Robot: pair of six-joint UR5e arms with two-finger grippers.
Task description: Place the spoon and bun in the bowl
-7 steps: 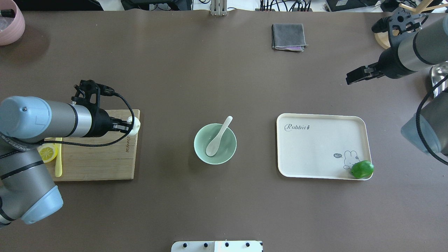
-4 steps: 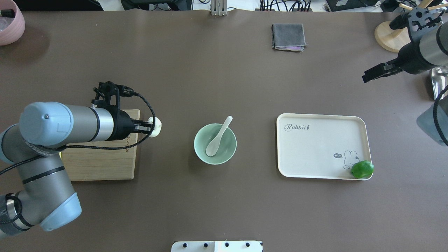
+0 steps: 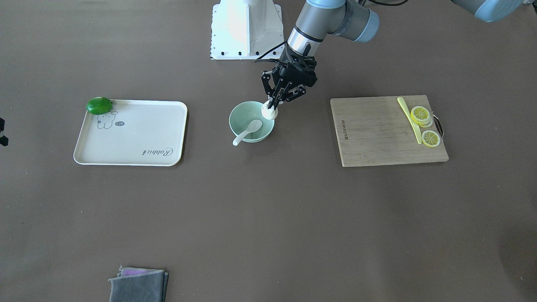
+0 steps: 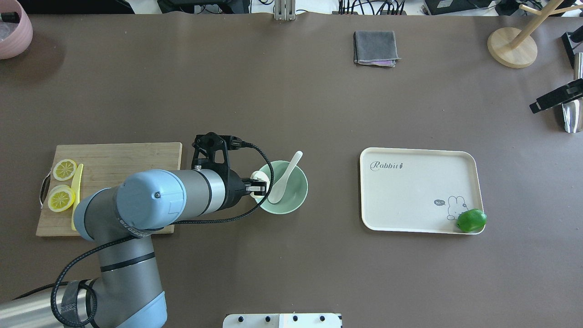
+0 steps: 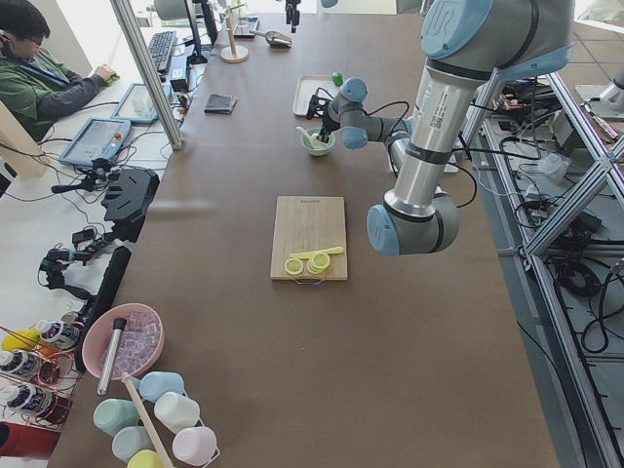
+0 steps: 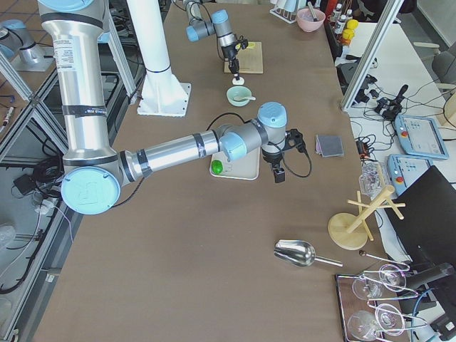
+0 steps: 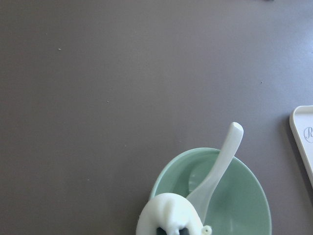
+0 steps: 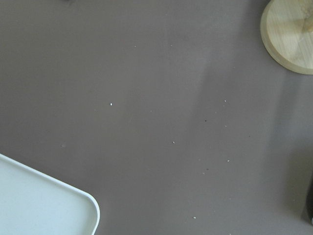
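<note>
The pale mint-green bowl (image 4: 295, 193) stands at the table's middle, also in the front view (image 3: 242, 118) and the left wrist view (image 7: 244, 205). The white spoon (image 4: 286, 175) lies in it, scoop down, its handle over the far rim (image 3: 246, 131) (image 7: 221, 165). My left gripper (image 4: 258, 186) (image 3: 272, 105) is shut on the white bun (image 4: 261, 177) (image 3: 269, 112) (image 7: 168, 216) and holds it just above the bowl's rim on my left side. My right gripper (image 4: 535, 107) hangs empty near the table's right edge, seen edge-on, but it is open.
A wooden cutting board (image 4: 127, 182) at left carries lemon slices (image 4: 62, 184) and a yellow knife (image 4: 76, 191). A cream tray (image 4: 410, 191) at right holds a green lime (image 4: 471, 220). A grey cloth (image 4: 375, 48) and a wooden stand (image 4: 512, 48) lie at the back.
My left arm has carried the bun rightward from the cutting board to the bowl's rim. My right arm has drawn back toward the table's right edge.
</note>
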